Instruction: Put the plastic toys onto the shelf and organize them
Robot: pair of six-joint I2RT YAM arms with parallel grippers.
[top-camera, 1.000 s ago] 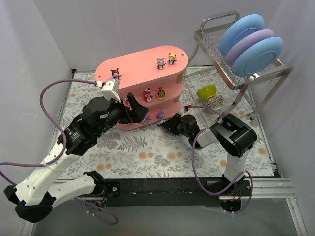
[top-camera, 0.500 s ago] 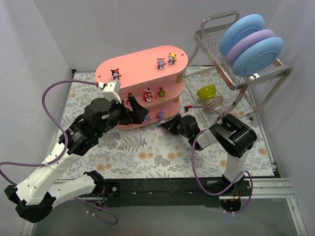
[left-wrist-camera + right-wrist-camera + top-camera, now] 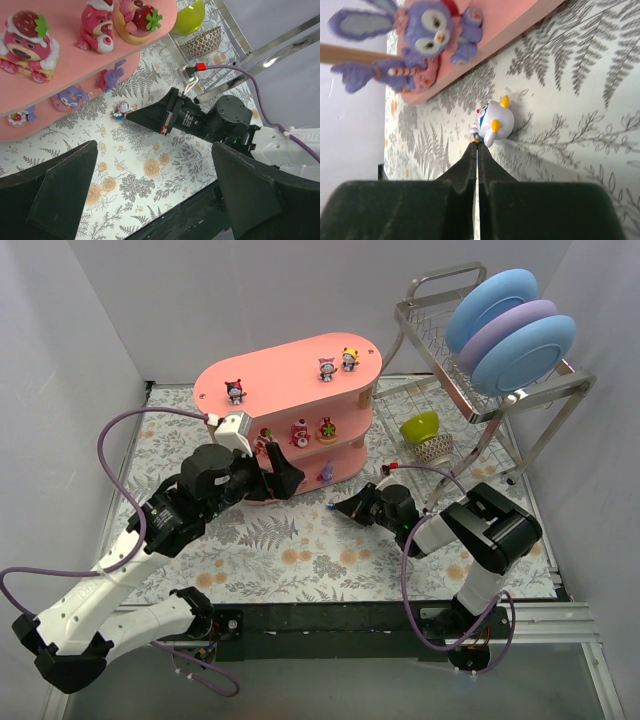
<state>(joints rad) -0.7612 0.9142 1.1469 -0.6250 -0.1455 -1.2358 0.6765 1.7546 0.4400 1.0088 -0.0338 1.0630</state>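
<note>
The salmon-pink three-tier shelf (image 3: 290, 380) of oval boards on light wooden posts stands toward the far edge of the desk, left of centre, on a floral-patterned mat (image 3: 300, 550). On its top board stand three blue-bodied plastic figurines (image 3: 235, 390), one with a red hat near the left end and two with pink and yellow hats near the right end. The middle board carries three strawberry-pink plastic figurines (image 3: 97, 25) in a row. The bottom board holds purple plastic figurines (image 3: 112, 75), one of them a long-eared rabbit (image 3: 427, 30) at the front rim.

One small white-and-blue plastic figurine (image 3: 120, 109) with yellow tips lies on its side on the mat (image 3: 492, 122). It is just off the shelf's near right end, toward the middle of the desk.

The right gripper (image 3: 476, 145) lies low over the mat with its jaws pressed together to a hairline slit. Its tips touch the lying figurine's lower end; whether they pinch any of it cannot be told.

The left gripper (image 3: 152, 150) hovers in front of the shelf's near side with its jaws spread wide and nothing between them.

A metal wire dish rack (image 3: 440, 300) with blue and purple plates (image 3: 510, 325) fills the far right corner. A green bowl (image 3: 420, 425) and a patterned bowl (image 3: 435, 448) sit under it.
</note>
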